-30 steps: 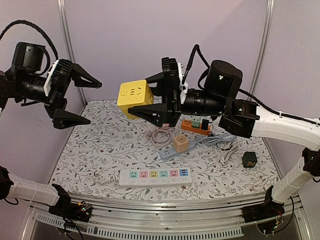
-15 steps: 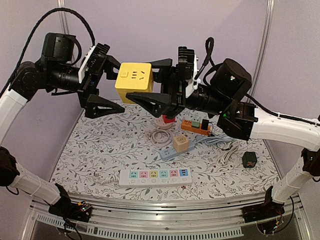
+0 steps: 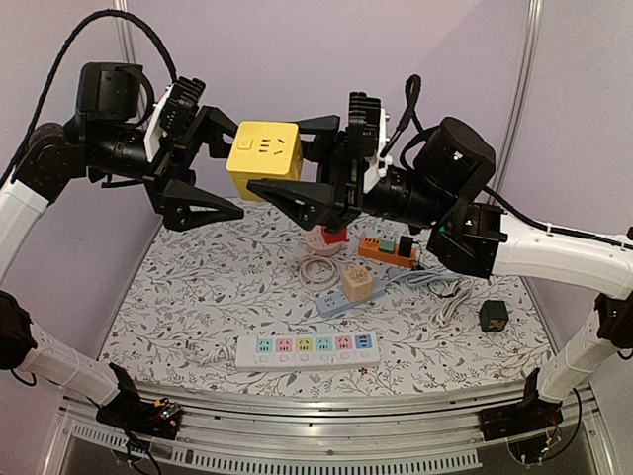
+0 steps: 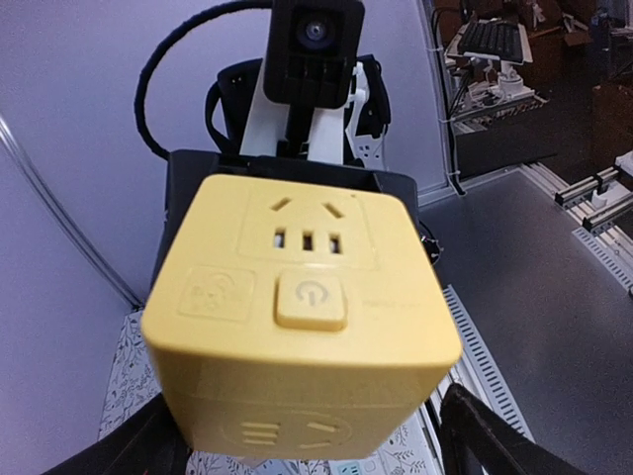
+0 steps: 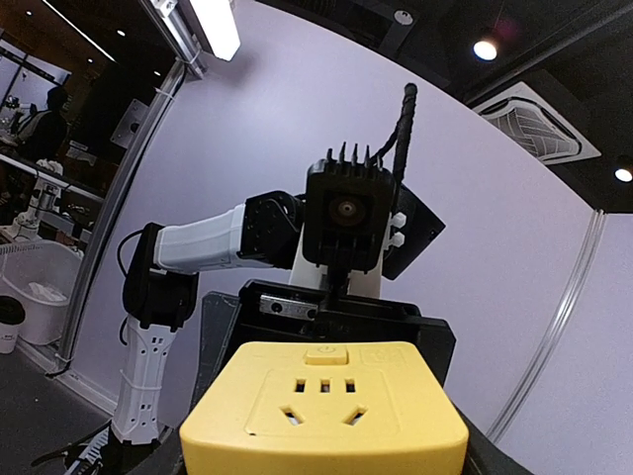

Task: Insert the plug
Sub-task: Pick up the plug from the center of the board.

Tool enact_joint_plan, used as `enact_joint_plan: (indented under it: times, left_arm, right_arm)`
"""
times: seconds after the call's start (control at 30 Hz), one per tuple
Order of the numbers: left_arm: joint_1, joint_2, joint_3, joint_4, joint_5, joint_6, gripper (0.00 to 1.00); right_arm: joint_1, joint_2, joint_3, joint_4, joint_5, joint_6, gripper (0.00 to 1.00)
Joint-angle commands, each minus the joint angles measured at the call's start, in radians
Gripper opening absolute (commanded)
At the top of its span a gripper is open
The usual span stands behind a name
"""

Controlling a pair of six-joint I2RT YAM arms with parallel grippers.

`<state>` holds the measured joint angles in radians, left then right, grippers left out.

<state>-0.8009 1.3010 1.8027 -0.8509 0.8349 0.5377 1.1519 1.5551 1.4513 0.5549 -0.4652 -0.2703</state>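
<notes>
The yellow cube plug [image 3: 263,150] hung high in the air above the far half of the desk [image 3: 178,317], pinched top and bottom by the right claw [image 3: 279,158], which stood half closed on it. In the left wrist view the cube's socket face and push button pointed straight at the camera. A second before, the left claw [image 3: 237,175] had been well off to the left. It had since swung across, and its fingers now sat above and below the cube's left side. The claw had begun to narrow from its widest, yet it was still open, with gaps to the cube on both sides in its own camera. That looked like a handover or a regrip in mid-air, not the insertion itself. The white power strip [image 3: 307,346] lay untouched near the front edge, far below the plug. An orange strip [image 3: 386,247] and a small black adapter [image 3: 494,315] lay farther back and right.
</notes>
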Motion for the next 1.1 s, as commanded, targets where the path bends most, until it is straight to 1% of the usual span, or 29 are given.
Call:
enact_joint_plan:
  times: [0.0,0.07,0.17,0.2,0.3,0.4,0.47,0.53,0.57,0.6,0.7,0.73,0.77,0.8,0.83,0.87,0.9,0.93,1.03,1.07]
  left_arm:
    - [-0.021,-0.001,0.004,0.019,0.004,-0.041,0.85]
    - [-0.022,0.001,0.006,0.028,0.008,-0.054,0.84]
    - [-0.026,0.004,0.009,0.03,0.015,-0.054,0.77]
    - [-0.028,0.006,0.01,0.031,0.015,-0.054,0.73]
    - [-0.033,0.01,0.013,0.031,0.015,-0.053,0.59]
    - [-0.037,0.014,0.015,0.031,0.015,-0.061,0.44]
    - [-0.04,0.015,0.016,0.031,0.022,-0.074,0.32]
    - [-0.041,0.013,0.019,0.03,0.027,-0.082,0.16]
    - [-0.043,0.012,0.02,0.03,0.026,-0.085,0.06]
    - [-0.042,0.011,0.023,0.032,0.019,-0.09,0.0]
    - [-0.041,0.004,0.027,0.03,-0.003,-0.102,0.0]
    - [-0.041,0.002,0.027,0.029,-0.009,-0.106,0.0]
    - [-0.04,0.0,0.028,0.027,-0.019,-0.112,0.0]
    - [-0.039,-0.001,0.028,0.025,-0.027,-0.115,0.0]
    - [-0.036,-0.005,0.027,0.025,-0.033,-0.114,0.0]
    - [-0.033,-0.006,0.027,0.023,-0.041,-0.112,0.0]
    - [-0.029,-0.009,0.027,0.016,-0.045,-0.105,0.0]
    - [-0.025,-0.01,0.027,0.006,-0.053,-0.096,0.0]
    - [-0.016,-0.022,0.013,-0.021,-0.092,-0.072,0.0]
    - [-0.012,-0.029,0.004,-0.029,-0.11,-0.066,0.0]
  right_arm:
    - [0.0,0.011,0.007,0.032,0.029,-0.006,0.0]
    - [-0.001,0.011,0.009,0.03,0.02,-0.003,0.0]
    - [-0.001,0.013,0.01,0.029,0.019,0.001,0.0]
    - [-0.001,0.016,0.013,0.028,0.018,0.003,0.0]
    - [-0.001,0.022,0.019,0.025,0.016,0.01,0.0]
    - [-0.001,0.032,0.029,0.026,0.013,0.015,0.0]
    - [0.0,0.04,0.036,0.027,0.012,0.02,0.0]
    - [-0.001,0.046,0.037,0.025,0.018,0.02,0.0]
    - [0.0,0.046,0.035,0.025,0.023,0.019,0.0]
    - [0.0,0.046,0.032,0.024,0.028,0.018,0.0]
    - [0.0,0.044,0.023,0.022,0.049,0.013,0.0]
    - [-0.001,0.042,0.02,0.019,0.059,0.013,0.03]
    - [0.0,0.04,0.018,0.01,0.07,0.01,0.19]
    - [-0.001,0.038,0.017,-0.006,0.082,0.007,0.38]
    - [-0.001,0.035,0.018,-0.027,0.09,0.003,0.56]
    - [-0.001,0.032,0.017,-0.046,0.099,-0.006,0.66]
    - [-0.001,0.024,0.015,-0.062,0.11,-0.009,0.76]
    - [0.0,0.018,0.011,-0.077,0.12,-0.013,0.82]
    - [-0.001,-0.019,-0.013,-0.115,0.139,-0.032,0.96]
    - [-0.001,-0.035,-0.017,-0.141,0.142,-0.039,0.98]
